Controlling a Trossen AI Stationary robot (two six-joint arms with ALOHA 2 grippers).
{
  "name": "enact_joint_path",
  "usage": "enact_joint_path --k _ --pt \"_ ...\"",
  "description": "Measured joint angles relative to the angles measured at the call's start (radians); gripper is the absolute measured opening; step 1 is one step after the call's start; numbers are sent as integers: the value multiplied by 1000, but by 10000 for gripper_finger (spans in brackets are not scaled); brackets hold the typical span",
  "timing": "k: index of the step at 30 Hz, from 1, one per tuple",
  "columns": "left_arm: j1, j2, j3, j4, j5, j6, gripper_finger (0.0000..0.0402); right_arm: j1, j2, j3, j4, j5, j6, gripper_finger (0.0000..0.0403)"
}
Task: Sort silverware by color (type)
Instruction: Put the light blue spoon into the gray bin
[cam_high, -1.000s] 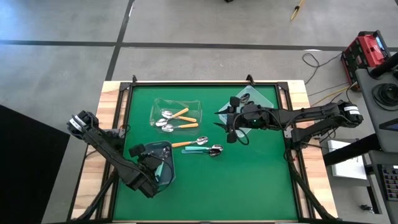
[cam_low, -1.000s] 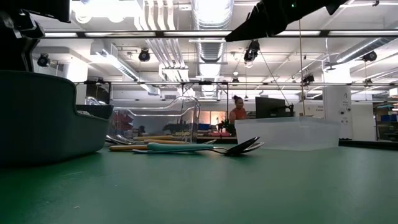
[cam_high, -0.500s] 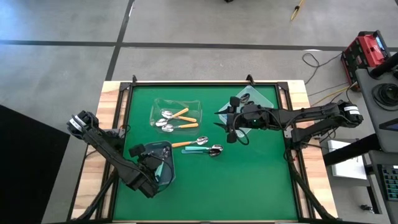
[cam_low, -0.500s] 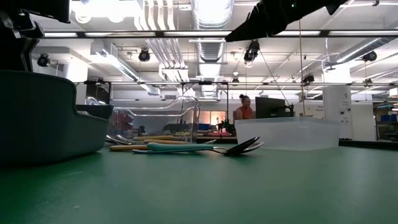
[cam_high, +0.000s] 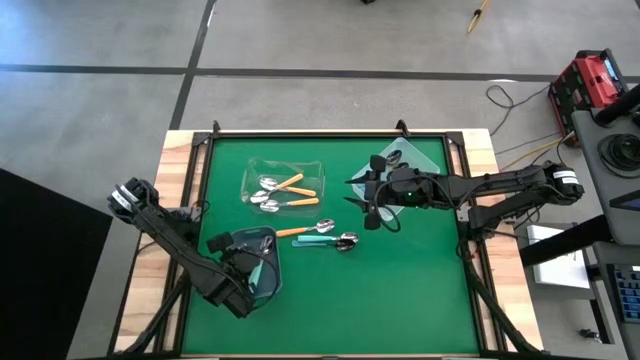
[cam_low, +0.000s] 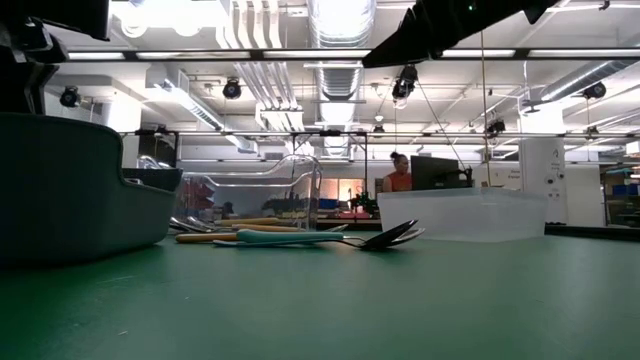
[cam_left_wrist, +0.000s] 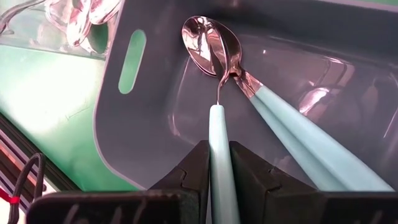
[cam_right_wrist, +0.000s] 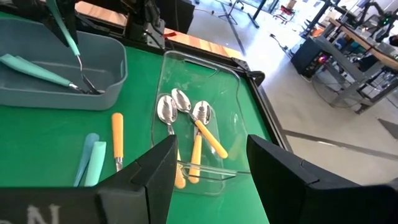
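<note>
My left gripper (cam_left_wrist: 219, 152) is over the grey bin (cam_high: 262, 262) at the table's near left, shut on a teal-handled spoon (cam_left_wrist: 215, 118). Two more teal spoons (cam_left_wrist: 292, 134) lie on the bin's floor. My right gripper (cam_right_wrist: 208, 186) stands open in the air right of the table's middle (cam_high: 366, 206), with nothing between its fingers. Between the two bins an orange spoon (cam_right_wrist: 117, 140) and two teal spoons (cam_right_wrist: 91, 163) lie flat on the green mat. Three orange spoons (cam_right_wrist: 194, 127) lie in a clear bin (cam_high: 283, 182). My left gripper pinches the teal spoon's plastic handle (cam_left_wrist: 220, 163) between its two fingers, partway along it. The fingers come steeply from above and lie along the handle. The spoon slants down into the grey bin, its metal bowl (cam_left_wrist: 206, 43) right by the bowls of the lying spoons.
A second clear bin (cam_high: 418, 158) stands at the far right under my right arm, with a spoon (cam_high: 394, 157) in it. A black frame (cam_high: 183, 160) runs round the green mat. Open mat lies toward the near right. A person (cam_low: 399, 172) shows far off in the room.
</note>
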Motion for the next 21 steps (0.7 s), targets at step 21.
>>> enact_joint_path --k 21 --pt "0 0 0 2 21 40 57 24 0 -13 -213 -4 296 185"
